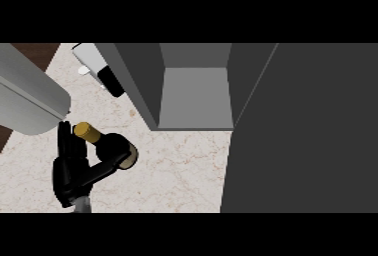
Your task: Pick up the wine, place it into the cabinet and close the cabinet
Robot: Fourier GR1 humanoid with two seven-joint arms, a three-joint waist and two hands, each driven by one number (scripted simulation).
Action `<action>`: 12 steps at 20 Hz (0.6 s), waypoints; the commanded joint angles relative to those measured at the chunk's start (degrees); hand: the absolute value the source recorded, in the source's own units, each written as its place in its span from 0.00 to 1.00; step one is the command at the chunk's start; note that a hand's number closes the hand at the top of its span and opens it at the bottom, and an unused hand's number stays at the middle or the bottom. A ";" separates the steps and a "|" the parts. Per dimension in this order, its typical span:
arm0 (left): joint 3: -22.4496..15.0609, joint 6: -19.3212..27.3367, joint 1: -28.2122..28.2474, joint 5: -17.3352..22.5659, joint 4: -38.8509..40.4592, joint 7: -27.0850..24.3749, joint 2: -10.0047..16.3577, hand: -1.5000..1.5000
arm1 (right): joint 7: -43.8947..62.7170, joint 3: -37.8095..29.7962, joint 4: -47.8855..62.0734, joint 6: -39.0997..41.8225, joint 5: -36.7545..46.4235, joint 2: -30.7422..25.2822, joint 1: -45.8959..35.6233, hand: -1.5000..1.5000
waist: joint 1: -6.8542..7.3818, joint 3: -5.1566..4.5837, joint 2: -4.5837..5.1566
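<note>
The wine bottle (111, 145) is dark with a gold cap and leans up-left over the marble counter (177, 170), left of the cabinet. My left hand (71, 172) is open around it, with the thumb hooked round the body and the fingers running up beside the neck. The grey cabinet (196, 95) stands open at the top centre, and its inner shelf shows nothing on it. Its dark door (310, 130) is swung out and fills the right side of the view. My right hand does not show.
A large grey rounded object stands at the upper left, close to the view. A white and black object (100, 70) lies on the counter beside the cabinet's left wall. The counter's left edge runs along the far left.
</note>
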 commanded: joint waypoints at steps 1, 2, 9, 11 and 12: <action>-2.32 0.95 0.63 0.74 0.67 -1.41 -0.21 0.00 | 5.74 2.24 -7.60 -1.43 -0.75 0.56 -0.22 0.00 | 0.10 0.00 -0.03; -1.65 0.82 -1.96 2.98 7.86 -6.37 -0.21 0.00 | 6.81 2.34 -8.14 -2.18 -1.12 0.76 -0.87 0.00 | -0.14 -0.03 0.01; 1.83 -3.51 -3.51 3.55 10.10 -4.81 0.97 0.00 | 8.30 -0.73 -8.18 -1.90 -3.04 -1.03 -3.43 0.00 | 0.02 -0.02 0.01; 1.72 -2.10 -1.04 3.06 6.57 -3.19 1.61 0.00 | 6.92 -3.87 -9.82 -0.44 -6.45 -1.99 0.06 0.00 | 0.03 0.03 -0.06; 0.87 -2.63 -2.83 4.30 11.68 -7.85 -0.18 0.00 | 4.83 2.82 -11.91 -0.25 -1.34 -0.19 3.92 0.00 | -0.32 0.00 -0.07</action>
